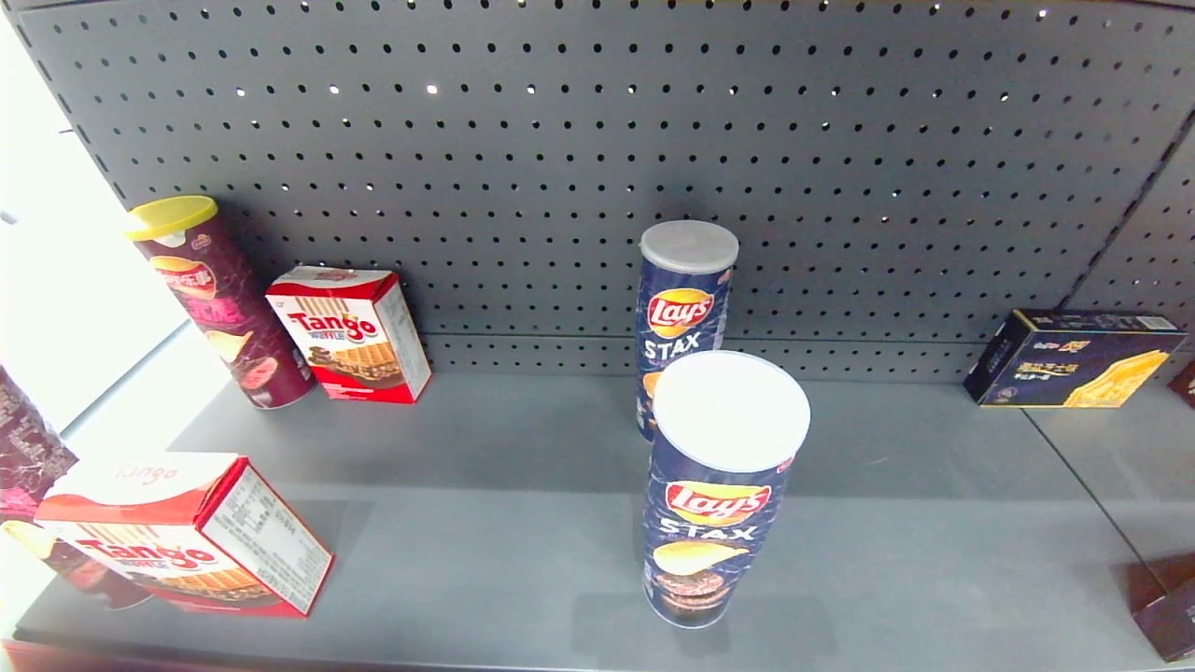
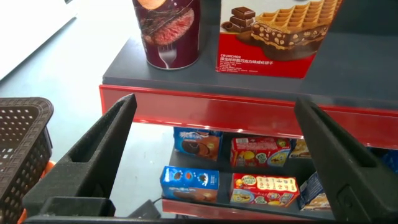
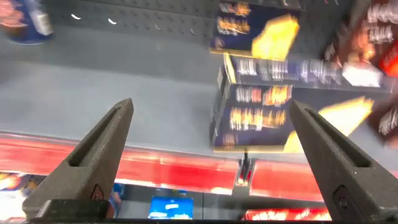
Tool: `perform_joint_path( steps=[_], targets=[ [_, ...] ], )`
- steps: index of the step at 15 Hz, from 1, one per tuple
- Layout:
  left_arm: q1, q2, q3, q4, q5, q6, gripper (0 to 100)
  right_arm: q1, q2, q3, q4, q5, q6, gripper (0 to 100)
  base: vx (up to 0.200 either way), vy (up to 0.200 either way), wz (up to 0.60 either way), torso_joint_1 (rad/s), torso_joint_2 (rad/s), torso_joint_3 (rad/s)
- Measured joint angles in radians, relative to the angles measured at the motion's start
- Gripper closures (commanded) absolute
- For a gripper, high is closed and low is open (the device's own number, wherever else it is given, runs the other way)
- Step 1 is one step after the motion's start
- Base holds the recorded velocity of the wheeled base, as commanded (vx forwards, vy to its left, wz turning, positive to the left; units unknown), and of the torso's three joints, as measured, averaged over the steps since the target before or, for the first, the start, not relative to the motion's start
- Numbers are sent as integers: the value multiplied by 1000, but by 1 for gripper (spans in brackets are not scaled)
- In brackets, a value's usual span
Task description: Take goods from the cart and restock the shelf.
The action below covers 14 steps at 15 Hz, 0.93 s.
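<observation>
Two blue chip cans with white lids stand mid-shelf, one at the front (image 1: 717,504) and one behind it (image 1: 686,313). On the left are a dark red can with a yellow lid (image 1: 222,303) and two red-and-white wafer boxes (image 1: 352,336) (image 1: 182,534). My left gripper (image 2: 217,162) is open and empty, in front of the shelf's red edge (image 2: 205,107), below a dark red can (image 2: 168,31) and a wafer box (image 2: 273,37). My right gripper (image 3: 211,155) is open and empty, facing a dark blue box (image 3: 273,118) near the shelf's front edge.
A dark blue box (image 1: 1074,359) lies at the back right and a dark box (image 1: 1167,611) sits at the front right corner. A dark woven basket (image 2: 22,149) is beside my left gripper. Small packs (image 2: 261,183) fill the lower shelf. Bare shelf (image 1: 485,523) lies between the goods.
</observation>
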Motion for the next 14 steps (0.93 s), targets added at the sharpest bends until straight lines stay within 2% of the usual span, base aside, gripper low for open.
perform_joint_path(
  steps=[1,4,7,14],
  targets=[
    [0,0,0,-1,0,0,0,-1,-20,50,-20,-18,19,0,0,0,0,0,0,0],
    [0,0,1,0,0,0,0,-2,-49,94,69,-29,96,0,0,0,0,0,0,0],
    [0,0,1,0,0,0,0,-2,-57,99,69,22,84,0,0,0,0,0,0,0],
    [1,0,1,0,0,1,0,-1,-59,101,69,17,94,0,0,0,0,0,0,0]
  ],
)
